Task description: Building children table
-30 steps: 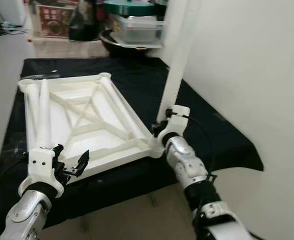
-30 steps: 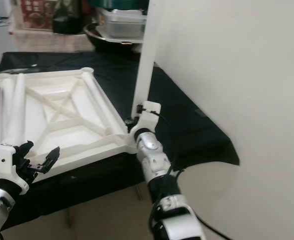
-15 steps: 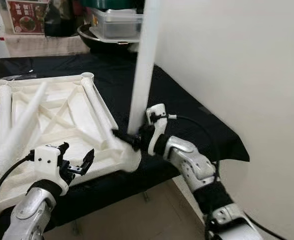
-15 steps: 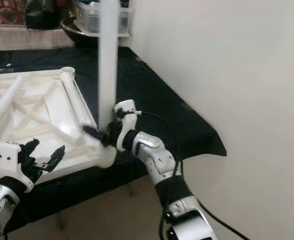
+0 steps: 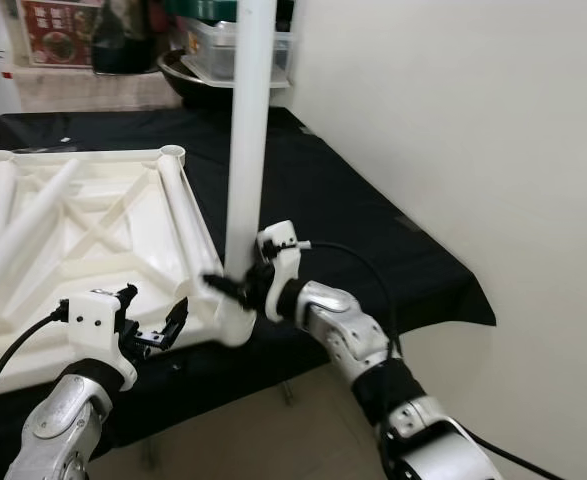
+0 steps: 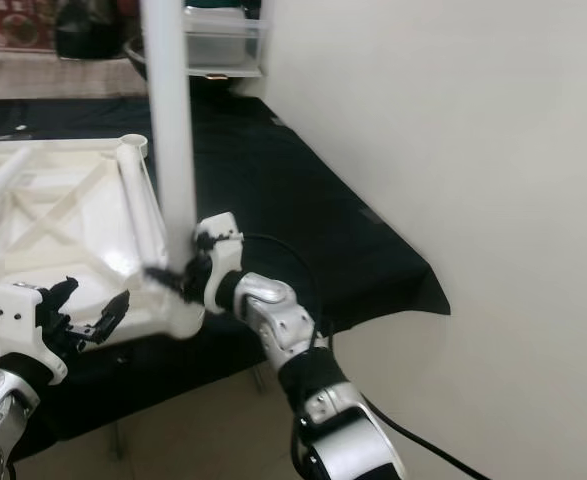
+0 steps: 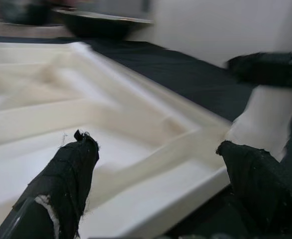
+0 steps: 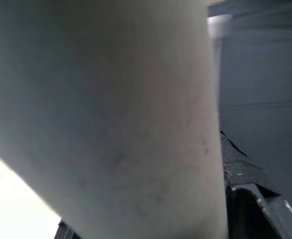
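A white children's tabletop (image 5: 103,225) lies upside down on a black-covered table (image 5: 353,220). A long white leg (image 5: 248,130) stands nearly upright on the tabletop's near right corner. My right gripper (image 5: 231,286) is shut on the foot of that leg, just above the corner socket. In the right wrist view the leg (image 8: 111,109) is pressed close to the camera. My left gripper (image 5: 153,322) hangs open at the tabletop's front edge, holding nothing; its fingers (image 7: 66,179) frame the ribbed underside (image 7: 136,129). Loose legs (image 5: 23,250) lie across the tabletop's left side.
A white wall (image 5: 473,120) runs close along the table's right side. At the back stand a black pan (image 5: 198,75) and a clear lidded container (image 5: 218,40). The cloth's front right corner (image 5: 473,300) hangs over the floor.
My right gripper has carried the leg leftward onto the near right corner, and the leg has gone from leaning to nearly upright. The camera has shifted. My left gripper stays open.
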Motion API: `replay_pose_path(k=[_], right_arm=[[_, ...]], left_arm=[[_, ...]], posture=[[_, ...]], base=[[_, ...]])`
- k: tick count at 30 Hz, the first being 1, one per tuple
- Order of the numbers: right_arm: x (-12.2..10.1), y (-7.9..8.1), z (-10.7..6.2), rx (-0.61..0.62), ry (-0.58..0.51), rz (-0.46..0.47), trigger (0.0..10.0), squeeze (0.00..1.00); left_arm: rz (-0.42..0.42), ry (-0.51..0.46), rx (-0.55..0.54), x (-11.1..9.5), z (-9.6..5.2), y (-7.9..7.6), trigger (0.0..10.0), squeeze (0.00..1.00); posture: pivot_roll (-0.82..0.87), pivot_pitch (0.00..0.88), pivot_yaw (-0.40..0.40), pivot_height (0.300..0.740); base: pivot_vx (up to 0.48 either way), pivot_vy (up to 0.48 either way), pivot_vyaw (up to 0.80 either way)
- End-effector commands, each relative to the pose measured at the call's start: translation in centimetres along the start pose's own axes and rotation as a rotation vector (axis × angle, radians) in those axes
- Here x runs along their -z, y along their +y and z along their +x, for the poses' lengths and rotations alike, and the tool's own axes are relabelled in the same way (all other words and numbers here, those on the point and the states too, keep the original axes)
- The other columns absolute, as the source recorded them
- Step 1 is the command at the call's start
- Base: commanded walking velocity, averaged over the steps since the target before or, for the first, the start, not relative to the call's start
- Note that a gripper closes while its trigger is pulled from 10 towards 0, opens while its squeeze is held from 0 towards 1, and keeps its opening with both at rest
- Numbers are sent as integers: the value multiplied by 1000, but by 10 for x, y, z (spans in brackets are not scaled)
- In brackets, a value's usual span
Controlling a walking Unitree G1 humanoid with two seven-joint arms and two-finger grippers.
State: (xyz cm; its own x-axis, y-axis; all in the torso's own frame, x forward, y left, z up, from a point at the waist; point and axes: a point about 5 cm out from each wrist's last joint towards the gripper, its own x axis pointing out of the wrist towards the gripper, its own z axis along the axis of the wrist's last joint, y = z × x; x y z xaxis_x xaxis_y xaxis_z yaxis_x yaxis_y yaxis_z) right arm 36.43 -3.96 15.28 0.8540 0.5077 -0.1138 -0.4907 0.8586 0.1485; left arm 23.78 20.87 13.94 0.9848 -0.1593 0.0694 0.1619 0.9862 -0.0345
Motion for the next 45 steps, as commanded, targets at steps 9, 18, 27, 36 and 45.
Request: replay_pose_path(k=[9,18,27,36,45], right_arm=[[33,-30,-18,357,155,50,10000,0],[3,12,-6,-122,-6,76,10000,694],[-10,31,-27,-667,-46,-51,10000,0],[7,39,-24,-717,49,-80,4000,0],[25,-10,-7,-2,129,-7,0,0]], left_arm=[[-12,-7,9,0,0,-2,10000,0],[-13,-9,9,0,0,-2,10000,0],[-11,-7,9,0,0,-1,10000,0],[-9,-2,11,0,0,0,10000,0],[-11,-2,16,-1,0,-1,10000,0]], posture=[[191,0,-161,740],[202,0,-172,740],[203,0,-169,740],[205,0,-160,740],[193,0,-153,740]], base=[[0,0,0],[0,0,0],[0,0,0],[0,0,0],[0,0,0]])
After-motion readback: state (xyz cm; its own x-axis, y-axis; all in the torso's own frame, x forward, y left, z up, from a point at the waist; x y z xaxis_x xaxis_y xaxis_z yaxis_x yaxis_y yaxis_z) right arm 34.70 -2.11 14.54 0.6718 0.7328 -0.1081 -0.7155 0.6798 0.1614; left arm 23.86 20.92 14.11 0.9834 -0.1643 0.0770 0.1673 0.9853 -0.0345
